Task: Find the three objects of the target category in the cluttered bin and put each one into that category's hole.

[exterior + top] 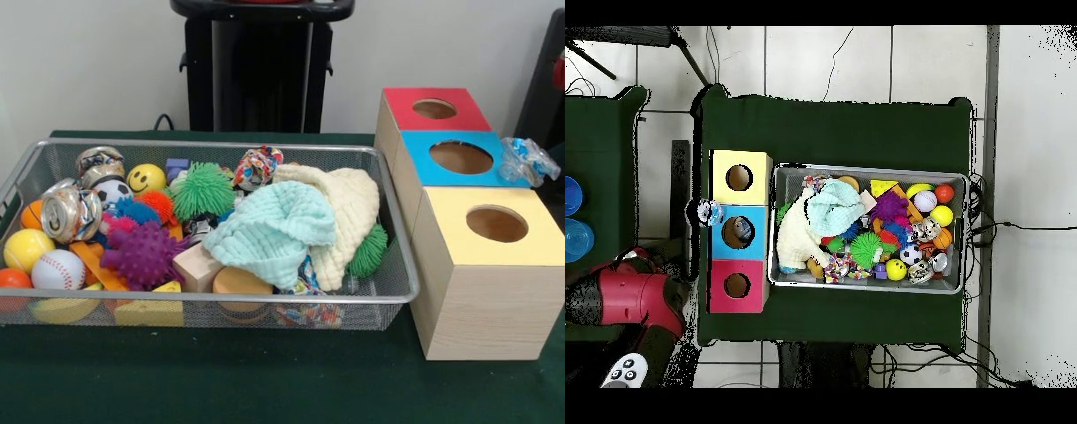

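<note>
gripper: not seen in either view, so i cannot tell if it is open or closed
arm: drawn back, well away from the bin, beyond the red box
step: searching, by my judgement; nothing is being carried
targets: category unclear; the bin is heaped, with cloths at its box end
next: swing over the bin, probably lifting the cloths aside

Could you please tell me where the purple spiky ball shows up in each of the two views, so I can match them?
Front view: the purple spiky ball lies in the left half of the wire bin, beside the baseball.
Overhead view: it sits right of centre in the bin, near the upper wall.
Shared landmark: the mint cloth, in the middle of the bin, lies next to the ball in both views.
</note>
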Robot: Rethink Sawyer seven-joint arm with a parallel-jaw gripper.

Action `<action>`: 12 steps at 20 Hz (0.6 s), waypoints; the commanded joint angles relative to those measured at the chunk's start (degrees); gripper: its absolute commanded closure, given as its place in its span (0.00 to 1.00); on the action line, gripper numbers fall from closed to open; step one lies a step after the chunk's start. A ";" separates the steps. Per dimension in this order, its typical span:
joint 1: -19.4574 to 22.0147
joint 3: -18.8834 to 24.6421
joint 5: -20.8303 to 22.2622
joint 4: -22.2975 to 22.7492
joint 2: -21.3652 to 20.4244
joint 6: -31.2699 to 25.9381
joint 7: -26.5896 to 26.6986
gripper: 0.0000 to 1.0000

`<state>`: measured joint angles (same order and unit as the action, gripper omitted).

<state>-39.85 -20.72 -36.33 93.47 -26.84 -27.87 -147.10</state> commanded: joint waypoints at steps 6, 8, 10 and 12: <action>5.29 9.93 -3.53 5.17 0.78 9.57 -8.95 1.00; 6.61 11.14 -3.01 6.93 -0.20 10.82 -7.61 1.00; 8.11 12.08 -2.24 8.41 -1.21 11.65 -6.46 1.00; 9.86 12.98 -1.33 9.46 -1.84 12.59 -5.39 1.00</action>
<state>-35.73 -17.16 -37.42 95.43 -27.27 -21.31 -147.10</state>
